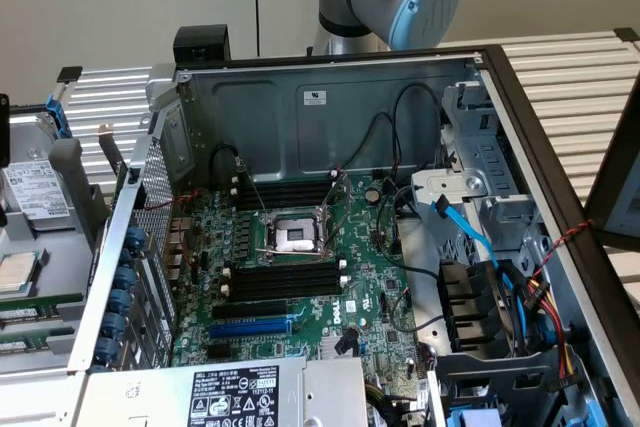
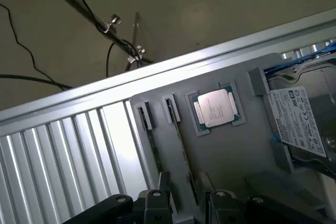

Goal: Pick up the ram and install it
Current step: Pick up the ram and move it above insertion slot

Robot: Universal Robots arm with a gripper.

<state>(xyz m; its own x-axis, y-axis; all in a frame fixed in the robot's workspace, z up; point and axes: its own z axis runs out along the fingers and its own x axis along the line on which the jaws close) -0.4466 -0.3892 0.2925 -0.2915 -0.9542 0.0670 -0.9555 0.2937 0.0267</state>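
Hovering with jaws spread wide, the gripper is hanging over the ram, a thin dark stick standing edge-on.

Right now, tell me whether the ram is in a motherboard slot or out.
Out. The long black slots beside the CPU socket are bare; the ram stands on edge in the grey tray.

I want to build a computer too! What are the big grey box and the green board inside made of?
The computer case looks like bare sheet metal: dull grey, with stamped dents and folded edges. The motherboard looks like green lacquered circuit board, probably fibreglass, dotted with parts.
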